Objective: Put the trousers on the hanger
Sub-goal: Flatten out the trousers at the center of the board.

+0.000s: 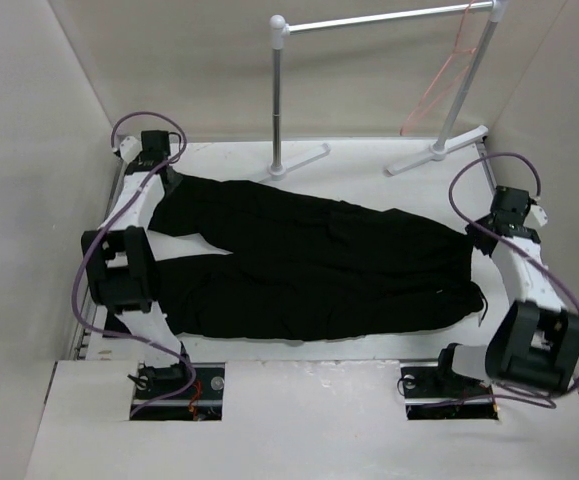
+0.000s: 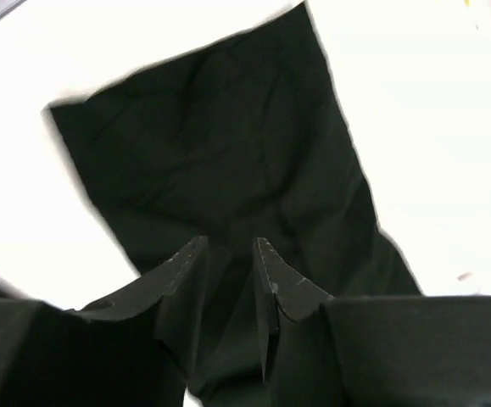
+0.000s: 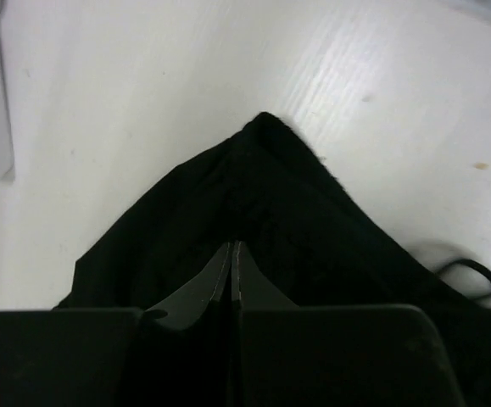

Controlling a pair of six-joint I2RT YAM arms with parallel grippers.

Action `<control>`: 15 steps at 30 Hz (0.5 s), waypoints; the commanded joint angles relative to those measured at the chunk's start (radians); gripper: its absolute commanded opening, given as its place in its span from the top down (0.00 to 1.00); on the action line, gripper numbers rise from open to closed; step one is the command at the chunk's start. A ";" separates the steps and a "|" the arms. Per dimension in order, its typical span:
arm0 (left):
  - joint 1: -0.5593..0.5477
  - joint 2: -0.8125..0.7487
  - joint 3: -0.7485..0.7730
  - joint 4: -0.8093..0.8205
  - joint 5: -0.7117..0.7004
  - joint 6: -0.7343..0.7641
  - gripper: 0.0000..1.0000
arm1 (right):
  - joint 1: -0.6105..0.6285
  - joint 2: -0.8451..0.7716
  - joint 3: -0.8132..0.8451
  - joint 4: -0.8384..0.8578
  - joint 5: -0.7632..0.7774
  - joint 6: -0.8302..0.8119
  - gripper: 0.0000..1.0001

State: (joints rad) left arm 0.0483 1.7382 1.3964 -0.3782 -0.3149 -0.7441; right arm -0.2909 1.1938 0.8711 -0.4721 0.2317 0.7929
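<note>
The trousers (image 1: 309, 265) lie flat on the table (image 1: 369, 165), legs to the left, waist to the right. The hanger (image 1: 439, 85) hangs on the rack (image 1: 369, 22), far right. The left end effector (image 2: 230, 244) is a bit apart over the far leg end. The right end effector (image 3: 231, 250) is squeezed together at the waist corner. I cannot tell if cloth is caught. Grab plenty of cloth on both sides — then lift together.

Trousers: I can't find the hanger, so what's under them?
Only white table shows around the trousers; anything beneath is covered. The hanger hangs on the rack behind.
</note>
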 commanded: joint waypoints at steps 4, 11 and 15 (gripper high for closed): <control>0.029 0.230 0.292 -0.056 -0.021 0.126 0.57 | 0.017 0.217 0.138 0.159 -0.121 -0.004 0.89; 0.060 0.551 0.645 -0.105 -0.016 0.141 0.34 | -0.007 0.306 0.195 0.159 -0.126 -0.030 0.49; 0.058 0.656 0.733 -0.102 -0.003 0.138 0.33 | -0.012 0.389 0.261 0.098 -0.115 -0.098 0.34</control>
State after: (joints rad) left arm 0.1040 2.3676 2.0563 -0.4362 -0.3210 -0.6239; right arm -0.2943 1.5383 1.0683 -0.3691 0.1177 0.7498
